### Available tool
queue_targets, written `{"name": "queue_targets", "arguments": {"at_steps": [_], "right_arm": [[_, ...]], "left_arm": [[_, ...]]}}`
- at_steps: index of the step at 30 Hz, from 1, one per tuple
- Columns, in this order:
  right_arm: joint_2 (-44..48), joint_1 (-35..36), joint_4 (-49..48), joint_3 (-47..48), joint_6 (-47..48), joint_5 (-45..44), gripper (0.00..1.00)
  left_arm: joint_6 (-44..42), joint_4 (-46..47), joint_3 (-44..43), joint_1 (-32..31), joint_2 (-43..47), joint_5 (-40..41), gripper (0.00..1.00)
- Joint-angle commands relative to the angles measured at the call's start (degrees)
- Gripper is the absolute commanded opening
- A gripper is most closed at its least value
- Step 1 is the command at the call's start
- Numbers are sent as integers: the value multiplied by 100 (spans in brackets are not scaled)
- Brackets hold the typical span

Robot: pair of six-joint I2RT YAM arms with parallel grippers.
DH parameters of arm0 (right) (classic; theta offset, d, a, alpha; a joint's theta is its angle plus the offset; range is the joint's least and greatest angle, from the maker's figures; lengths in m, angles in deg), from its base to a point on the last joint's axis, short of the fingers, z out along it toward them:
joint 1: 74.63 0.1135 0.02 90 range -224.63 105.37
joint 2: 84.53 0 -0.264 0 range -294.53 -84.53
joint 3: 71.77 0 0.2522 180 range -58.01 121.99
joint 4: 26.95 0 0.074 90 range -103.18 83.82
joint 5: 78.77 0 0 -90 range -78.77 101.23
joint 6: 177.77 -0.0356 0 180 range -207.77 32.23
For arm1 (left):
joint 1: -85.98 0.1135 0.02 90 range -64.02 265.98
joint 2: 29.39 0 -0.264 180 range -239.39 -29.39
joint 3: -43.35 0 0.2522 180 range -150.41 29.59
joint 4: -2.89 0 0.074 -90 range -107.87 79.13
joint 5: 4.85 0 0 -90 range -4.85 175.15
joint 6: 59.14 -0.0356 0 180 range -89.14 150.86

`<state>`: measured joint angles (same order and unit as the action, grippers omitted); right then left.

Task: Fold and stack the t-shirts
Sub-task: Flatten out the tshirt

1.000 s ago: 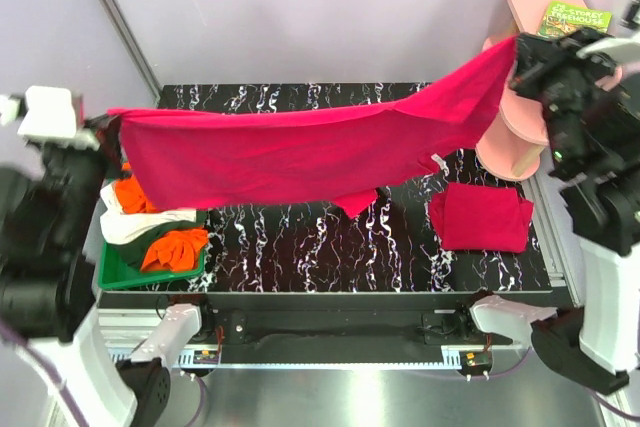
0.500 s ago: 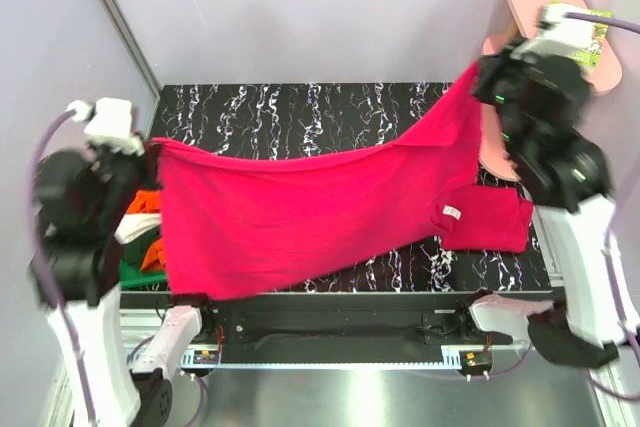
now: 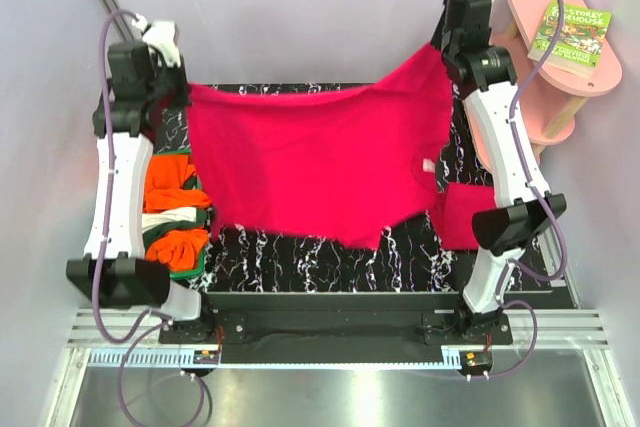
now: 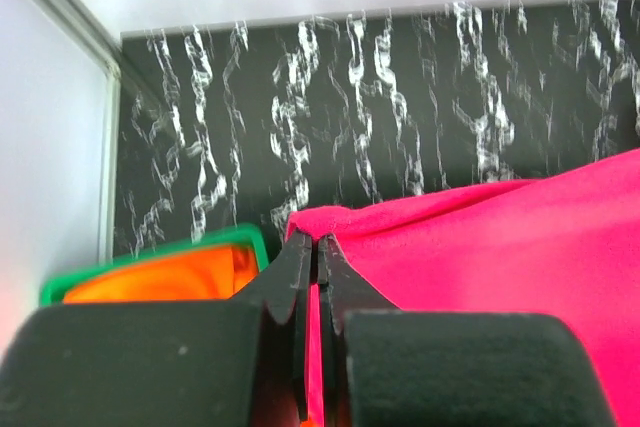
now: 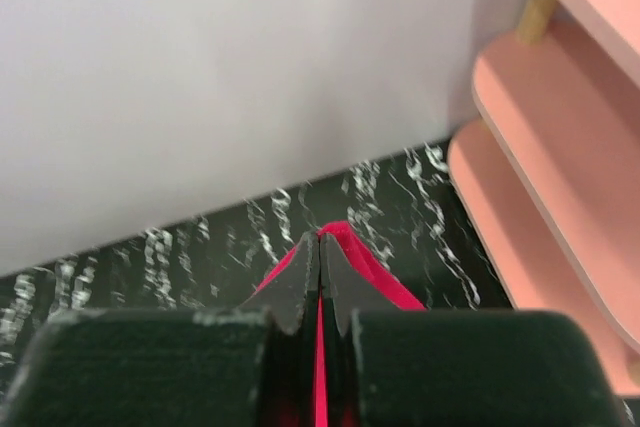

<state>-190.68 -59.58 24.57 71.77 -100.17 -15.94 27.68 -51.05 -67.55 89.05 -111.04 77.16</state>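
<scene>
A crimson-pink t-shirt hangs spread out in the air over the far half of the black marbled table. My left gripper is shut on its left top corner. My right gripper is shut on its right top corner. A folded crimson-pink t-shirt lies on the table at the right, partly hidden by the hanging one. Orange and white t-shirts lie heaped in the green tray at the left; the tray also shows in the left wrist view.
A pink tiered stand with a green book on top is at the far right, close to my right arm; its shelves show in the right wrist view. White walls enclose the back and sides.
Both arms have swung from the near sides toward the back of the table, carrying the held shirt away from the camera. The shirt now hangs flatter and further back.
</scene>
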Motion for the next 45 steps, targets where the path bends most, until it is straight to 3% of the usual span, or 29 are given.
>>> {"name": "queue_targets", "arguments": {"at_steps": [1,5,8,14,20,26,33,39,45], "right_arm": [[164,15,-436,1084,-52,195,0],[488,7,-462,945,-52,292,0],[944,7,-471,87,-60,249,0],[2481,129,-743,-1680,88,144,0],[3608,1006,-674,-1650,844,-550,0],[3777,1211,-313,-772,819,-587,0],[3522,1211,-216,-14,775,-534,0],[3294,1220,-444,-452,897,-762,0],[2820,1194,-1217,-1550,1020,-938,0]], "left_arm": [[248,854,-1069,27,-114,184,0],[309,890,-1465,18,-167,201,0],[475,793,-1143,-8,95,131,0],[467,636,263,-140,1711,52,0],[362,-119,399,-149,3294,-387,0],[81,-850,-505,-140,3796,-414,0],[124,-1228,-1298,-149,3612,-422,0],[186,-1097,-667,-149,3480,-528,0],[11,-53,1141,-149,3419,-300,0]]}}
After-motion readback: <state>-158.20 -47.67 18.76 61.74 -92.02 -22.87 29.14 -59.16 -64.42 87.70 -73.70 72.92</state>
